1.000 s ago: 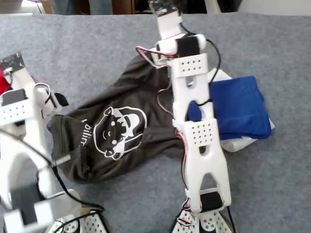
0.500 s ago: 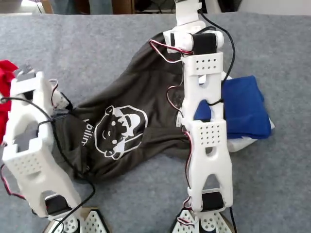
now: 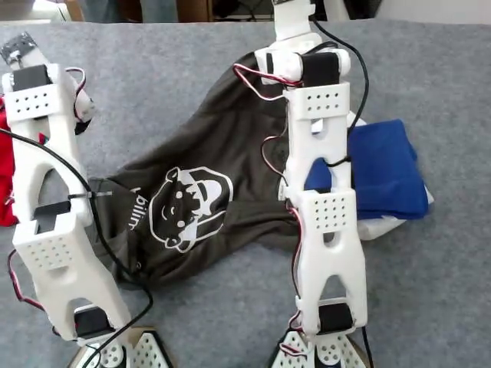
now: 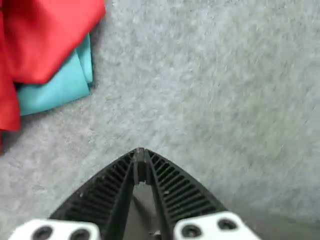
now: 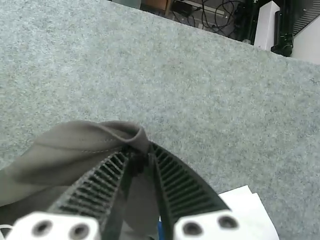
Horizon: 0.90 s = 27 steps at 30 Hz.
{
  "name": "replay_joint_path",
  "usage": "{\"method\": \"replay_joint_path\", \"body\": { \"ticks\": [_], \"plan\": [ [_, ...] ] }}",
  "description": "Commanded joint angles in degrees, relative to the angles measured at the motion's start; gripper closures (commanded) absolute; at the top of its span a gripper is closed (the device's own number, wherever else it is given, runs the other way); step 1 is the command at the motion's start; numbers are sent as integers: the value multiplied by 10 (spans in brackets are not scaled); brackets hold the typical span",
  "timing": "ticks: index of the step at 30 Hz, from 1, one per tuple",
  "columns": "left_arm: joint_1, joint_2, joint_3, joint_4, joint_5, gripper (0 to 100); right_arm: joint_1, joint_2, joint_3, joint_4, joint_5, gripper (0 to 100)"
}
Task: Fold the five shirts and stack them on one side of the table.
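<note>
In the high view, the brown shirt (image 3: 192,192) lay spread at the middle of the counter (image 3: 153,77). The folded blue shirt (image 3: 380,169) sat at 3 o'clock on a white shirt (image 3: 376,228), and a red shirt (image 3: 6,192) lay at 9 o'clock.

In the left wrist view, the left gripper (image 4: 140,157) was pressed together and empty, near the red shirt and a teal shirt (image 4: 60,85).

In the right wrist view, the right gripper (image 5: 137,155) pinched the brown shirt's edge.

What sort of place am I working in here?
Probably a lab or workshop: a grey felt-covered table, cables and dark gear beyond its far edge, and a dark shirt spread out on it.

shirts 5: brown shirt (image 3: 184,146); blue shirt (image 3: 380,165); white shirt (image 3: 377,228); red shirt (image 4: 45,35); teal shirt (image 4: 57,87) | arms (image 3: 31,103) (image 3: 318,103) 2
</note>
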Motion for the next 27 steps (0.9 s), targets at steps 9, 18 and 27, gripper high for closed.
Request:
{"method": "replay_joint_path", "body": {
  "ticks": [9,18,27],
  "plan": [
    [7,-27,85,146,32,776,-57,44,-23,-7,-4,981],
    [38,41,209,-2,50,839,-55,44,-23,-7,-3,981],
    [24,58,60,-15,71,970,-55,44,-23,-7,-1,981]
  ]
}}
